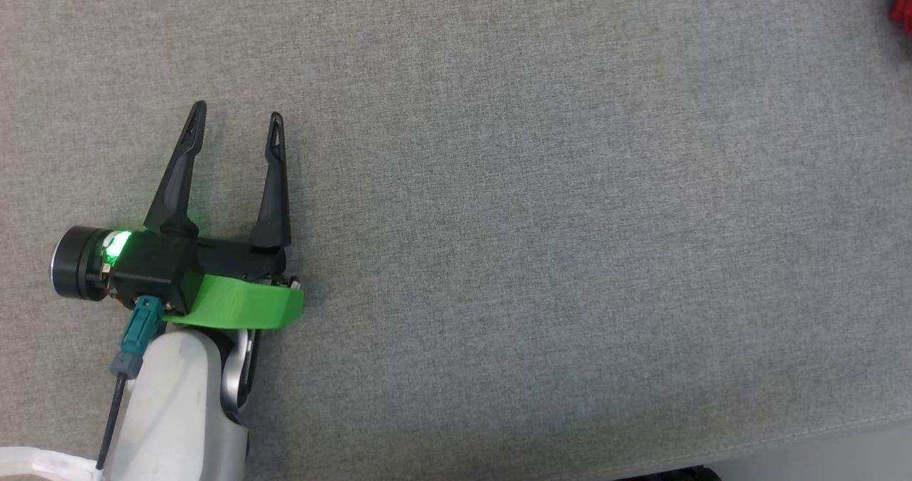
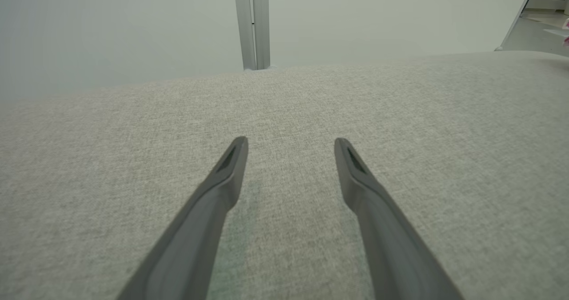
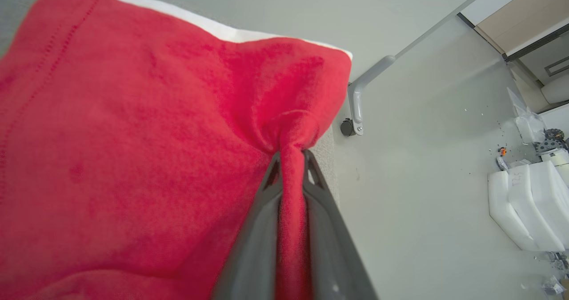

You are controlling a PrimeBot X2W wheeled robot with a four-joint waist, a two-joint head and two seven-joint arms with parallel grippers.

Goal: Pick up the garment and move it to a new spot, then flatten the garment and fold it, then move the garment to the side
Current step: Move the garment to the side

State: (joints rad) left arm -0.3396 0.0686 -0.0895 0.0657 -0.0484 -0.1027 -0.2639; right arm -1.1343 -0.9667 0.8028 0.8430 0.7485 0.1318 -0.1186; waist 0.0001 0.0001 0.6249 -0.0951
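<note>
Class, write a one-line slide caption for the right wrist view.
The right end effector, shut on a bunched fold of the red garment.

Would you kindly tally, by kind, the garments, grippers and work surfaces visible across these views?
Garments: 1, the red garment.
Grippers: 2, the left gripper open, the right gripper shut on the red garment.
Work surfaces: 1, the grey fabric surface.
Total: 4
</note>
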